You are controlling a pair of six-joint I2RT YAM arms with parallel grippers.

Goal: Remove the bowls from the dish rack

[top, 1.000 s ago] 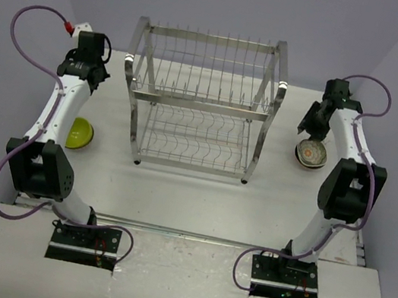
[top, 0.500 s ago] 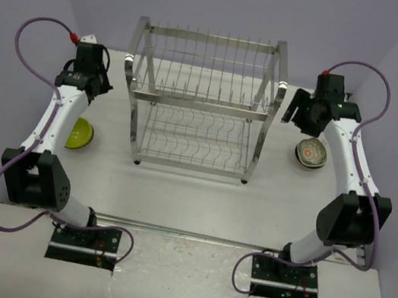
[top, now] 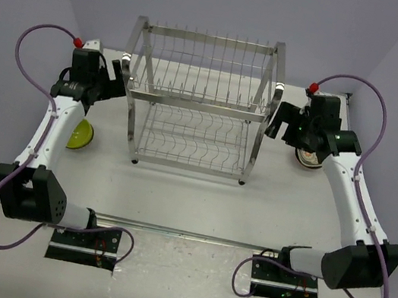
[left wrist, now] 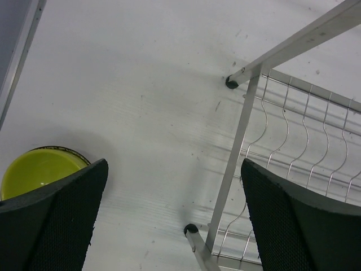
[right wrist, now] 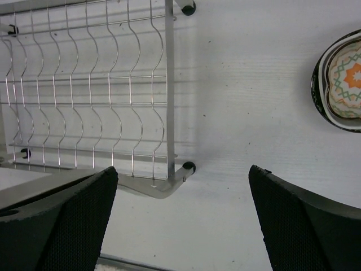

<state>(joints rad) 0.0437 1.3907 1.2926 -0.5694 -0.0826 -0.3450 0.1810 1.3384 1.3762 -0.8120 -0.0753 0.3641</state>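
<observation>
Left wrist, green bowl (left wrist: 39, 172) beside left claw (left wrist: 175, 169)

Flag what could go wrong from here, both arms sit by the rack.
1. The left gripper and right gripper stand open right beside the dish rack posts; a sideways swing could hook the wire or shove the rack.
2. The green bowl lies under the left arm and the patterned bowls under the right; lowering either arm could clip them.

White table (top: 190, 201) with dish rack (top: 199, 106), green bowl (top: 82, 136), stacked patterned bowls (right wrist: 345, 79).
</observation>
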